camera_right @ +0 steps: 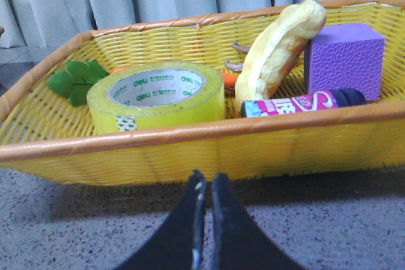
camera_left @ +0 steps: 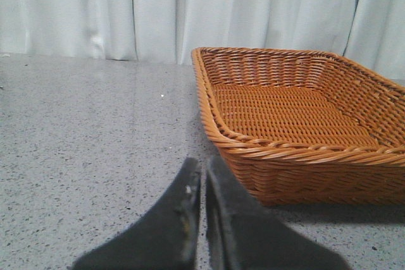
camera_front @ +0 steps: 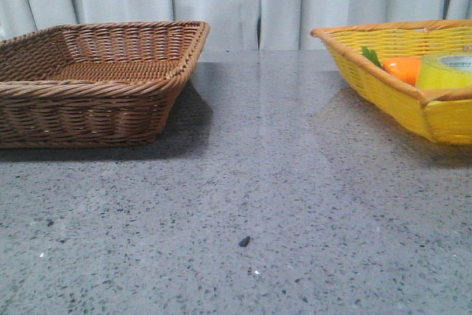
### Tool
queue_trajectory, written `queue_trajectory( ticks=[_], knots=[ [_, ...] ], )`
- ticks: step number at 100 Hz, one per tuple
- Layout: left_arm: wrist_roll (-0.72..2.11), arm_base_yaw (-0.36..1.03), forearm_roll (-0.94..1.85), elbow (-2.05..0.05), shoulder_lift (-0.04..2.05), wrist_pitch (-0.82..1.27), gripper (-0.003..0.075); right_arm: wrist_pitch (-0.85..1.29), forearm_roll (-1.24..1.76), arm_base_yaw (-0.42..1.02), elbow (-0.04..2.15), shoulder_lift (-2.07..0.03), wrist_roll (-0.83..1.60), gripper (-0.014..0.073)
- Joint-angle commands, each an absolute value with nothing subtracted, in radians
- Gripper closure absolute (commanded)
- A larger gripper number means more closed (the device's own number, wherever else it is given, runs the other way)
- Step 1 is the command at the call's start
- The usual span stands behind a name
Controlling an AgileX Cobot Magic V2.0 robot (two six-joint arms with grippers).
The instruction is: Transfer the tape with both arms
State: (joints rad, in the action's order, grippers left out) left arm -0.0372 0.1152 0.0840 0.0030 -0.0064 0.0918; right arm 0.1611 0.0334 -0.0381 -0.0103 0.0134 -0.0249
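Nothing picked up yet: the tape [camera_right: 156, 97] lies flat in the yellow basket [camera_right: 190, 132] on the right, beside the carrot [camera_front: 402, 68]. Both right gripper [camera_right: 205, 184] and left gripper [camera_left: 204, 184] sit clenched, jaws empty. Next, the right must open and reach in.

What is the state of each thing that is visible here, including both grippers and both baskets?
Left gripper: jaws shut, holding nothing, outside the brown basket.
Right gripper: jaws shut, holding nothing, outside the yellow basket.
Tape: lying flat in the yellow basket, not gripped.
Brown basket: nothing seen inside.
Yellow basket: holds the tape, carrot, banana, purple block and tube.
Carrot: lying behind the tape.
Banana: leaning on the purple block.
Tube: lying against the rim.
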Motion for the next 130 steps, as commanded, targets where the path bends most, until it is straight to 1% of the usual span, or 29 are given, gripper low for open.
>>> queue_trajectory(
  ticks=[1, 21, 37, 52, 130],
  knots=[
    [-0.036, 0.111, 0.094, 0.013, -0.035, 0.012, 0.0741, 0.072, 0.034, -0.045, -0.031, 0.031, -0.019, 0.0668],
    [-0.036, 0.111, 0.128, 0.013, -0.035, 0.012, 0.0741, 0.069, 0.034, -0.045, -0.031, 0.031, -0.019, 0.0668],
    [-0.036, 0.111, 0.141, 0.013, -0.035, 0.006, 0.0741, -0.038, 0.034, -0.045, -0.031, 0.031, -0.019, 0.0668],
    [-0.036, 0.111, 0.177, 0.013, -0.035, -0.055, 0.0741, -0.1, 0.034, -0.045, -0.031, 0.031, -0.019, 0.0668],
    [-0.036, 0.111, 0.198, -0.003, -0.015, -0.037, 0.0741, -0.035, 0.092, -0.045, -0.029, 0.021, -0.019, 0.0657]
  ],
)
